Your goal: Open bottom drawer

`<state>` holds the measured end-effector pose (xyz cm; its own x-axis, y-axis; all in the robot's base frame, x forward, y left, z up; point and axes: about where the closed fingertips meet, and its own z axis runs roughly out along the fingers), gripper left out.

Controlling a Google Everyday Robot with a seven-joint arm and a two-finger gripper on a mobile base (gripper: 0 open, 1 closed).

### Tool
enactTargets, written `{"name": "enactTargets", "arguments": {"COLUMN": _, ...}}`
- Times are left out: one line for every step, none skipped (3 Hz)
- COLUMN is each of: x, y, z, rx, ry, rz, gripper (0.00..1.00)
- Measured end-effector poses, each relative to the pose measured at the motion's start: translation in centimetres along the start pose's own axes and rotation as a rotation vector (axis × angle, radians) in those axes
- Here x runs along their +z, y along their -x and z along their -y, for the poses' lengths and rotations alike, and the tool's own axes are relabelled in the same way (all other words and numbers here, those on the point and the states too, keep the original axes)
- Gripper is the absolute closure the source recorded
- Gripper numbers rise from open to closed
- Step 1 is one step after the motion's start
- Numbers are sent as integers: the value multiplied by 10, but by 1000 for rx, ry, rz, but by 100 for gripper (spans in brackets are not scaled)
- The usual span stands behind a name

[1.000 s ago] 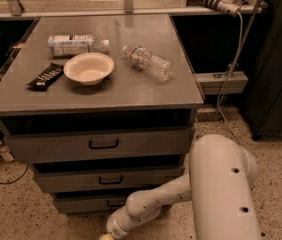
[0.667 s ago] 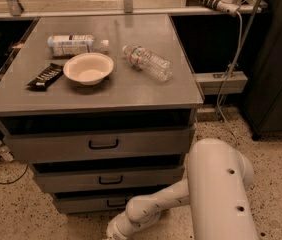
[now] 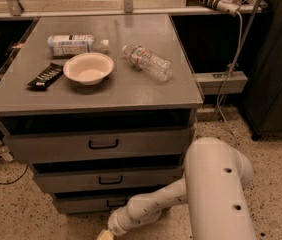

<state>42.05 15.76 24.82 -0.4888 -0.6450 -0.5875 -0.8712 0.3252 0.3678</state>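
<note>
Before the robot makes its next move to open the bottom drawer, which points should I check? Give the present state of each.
1. Narrow grey metal bottom drawer shut, ready to pull: ok.
2. Its small black loop handle in view, nothing on it: ok.
3. Claw at the handle: not ok; it hangs lower, near the speckled floor, at the picture's bottom edge.
4. White robot arm away from the drawer front: not ok, it crosses the right end.
5. Cream bowl on the grey cabinet top away from the edges: ok.
</note>
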Motion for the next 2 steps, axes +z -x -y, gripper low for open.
{"name": "enactTargets", "arguments": {"x": -2, "y": 1, "z": 27, "rx": -4, "ry": -56, "rz": 1, "gripper": 0}}
{"name": "enactTargets", "arguments": {"x": 0, "y": -4, "z": 48, "rx": -3, "ry": -84, "rz": -13, "gripper": 0}}
